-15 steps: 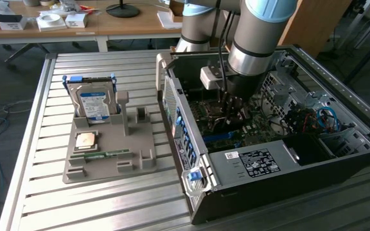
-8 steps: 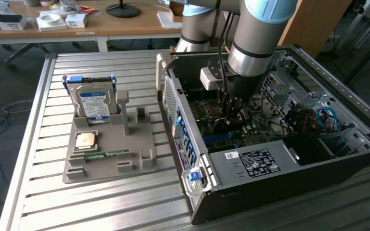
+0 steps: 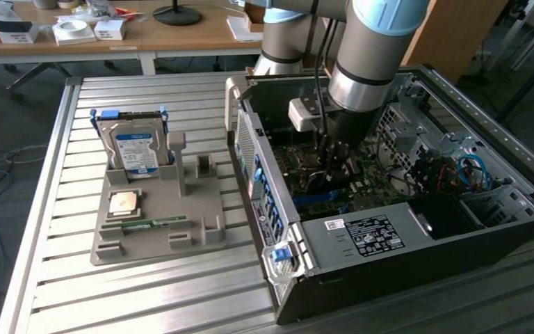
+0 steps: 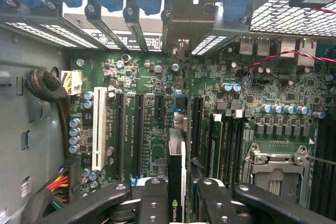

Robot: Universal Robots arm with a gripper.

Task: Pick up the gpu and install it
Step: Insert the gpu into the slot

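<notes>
Gpu gripped in my claw, edge-on above the board: I judge this the install step.

The gpu stands on edge between my claw's fingers, clamped from both sides. It hangs inside the open computer case, just above the motherboard and its long black slots. Seating calls for its lower edge squared over one slot; I cannot tell which.
</notes>
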